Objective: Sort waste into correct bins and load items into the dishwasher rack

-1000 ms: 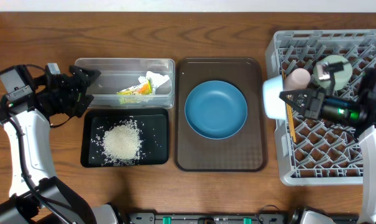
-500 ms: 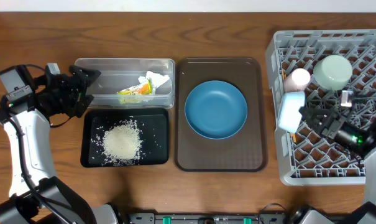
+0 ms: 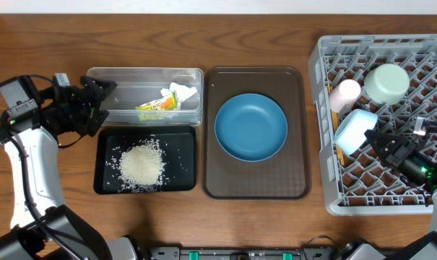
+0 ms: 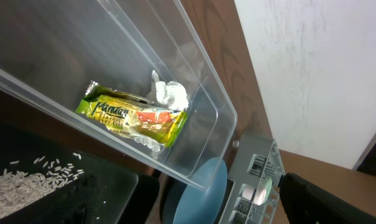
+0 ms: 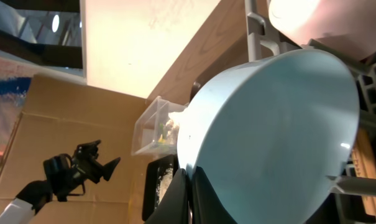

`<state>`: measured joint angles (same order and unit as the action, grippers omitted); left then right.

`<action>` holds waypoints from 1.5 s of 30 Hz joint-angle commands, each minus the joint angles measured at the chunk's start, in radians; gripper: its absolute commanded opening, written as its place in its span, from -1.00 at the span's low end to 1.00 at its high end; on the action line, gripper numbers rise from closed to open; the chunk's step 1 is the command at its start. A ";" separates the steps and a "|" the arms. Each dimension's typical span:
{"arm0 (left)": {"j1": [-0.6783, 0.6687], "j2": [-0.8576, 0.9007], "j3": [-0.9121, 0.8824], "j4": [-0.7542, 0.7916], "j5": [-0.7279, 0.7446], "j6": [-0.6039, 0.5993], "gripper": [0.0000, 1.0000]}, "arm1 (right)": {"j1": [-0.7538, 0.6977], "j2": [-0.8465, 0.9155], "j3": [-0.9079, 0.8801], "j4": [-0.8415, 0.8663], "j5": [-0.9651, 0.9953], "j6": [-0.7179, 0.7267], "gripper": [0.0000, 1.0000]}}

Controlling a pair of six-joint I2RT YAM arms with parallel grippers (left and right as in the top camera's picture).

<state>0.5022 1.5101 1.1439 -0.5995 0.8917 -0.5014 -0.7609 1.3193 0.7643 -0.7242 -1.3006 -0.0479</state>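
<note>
Right gripper [image 3: 375,137] pinches the rim of the light-blue dish [image 3: 354,130], which sits tilted among the pegs at the rack's [image 3: 326,206] 9 o'clock side, at 6 o'clock of the pink cup [image 3: 344,90]. It would be best to seat it on edge between pegs, clear of the cup, before letting go.

table [image 3: 204,29]: brown wood grain | wall [image 4: 312,74]: plain white; evenly lit | cardboard [image 5: 51,118]: brown, beyond the table
</note>
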 commanded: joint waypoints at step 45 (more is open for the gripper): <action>0.003 -0.001 0.006 -0.002 0.012 -0.008 0.88 | 0.369 -0.018 0.040 0.226 0.573 0.300 0.08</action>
<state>0.5022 1.5101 1.1439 -0.5995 0.8917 -0.5014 -0.4225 1.3170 0.7864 -0.4801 -0.9131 0.2455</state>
